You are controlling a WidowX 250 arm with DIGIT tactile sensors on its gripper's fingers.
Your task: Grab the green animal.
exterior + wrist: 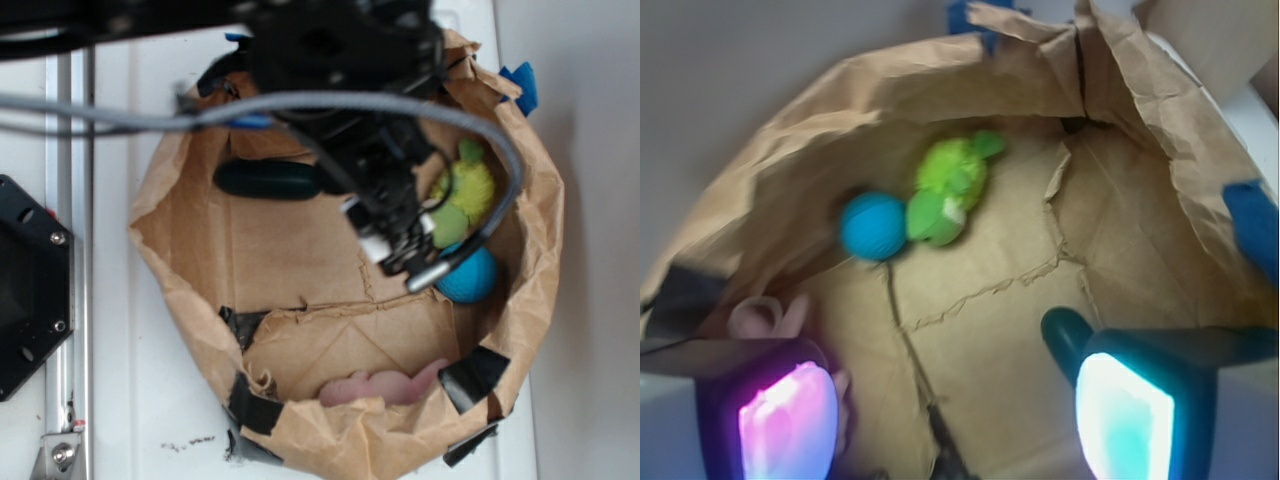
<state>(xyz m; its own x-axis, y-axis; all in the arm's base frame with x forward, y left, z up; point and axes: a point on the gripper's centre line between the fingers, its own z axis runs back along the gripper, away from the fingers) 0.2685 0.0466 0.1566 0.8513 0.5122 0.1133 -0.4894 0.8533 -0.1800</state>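
The green animal (463,193) (948,189), a fuzzy lime plush with a darker green head, lies on the floor of a brown paper bag (200,250) against its right wall, touching a blue ball (468,277) (873,226). My gripper (400,250) (955,420) hangs high above the bag, well short of the animal, open, with nothing between its fingers. In the wrist view the animal sits well ahead of the fingertips, beyond bare paper floor.
A dark green capsule (268,180) (1065,335) lies at the bag's back left. A pale pink plush (385,387) (765,317) rests by the near wall. Crumpled bag walls (1140,130) ring the floor; a black mount (30,285) stands outside at left.
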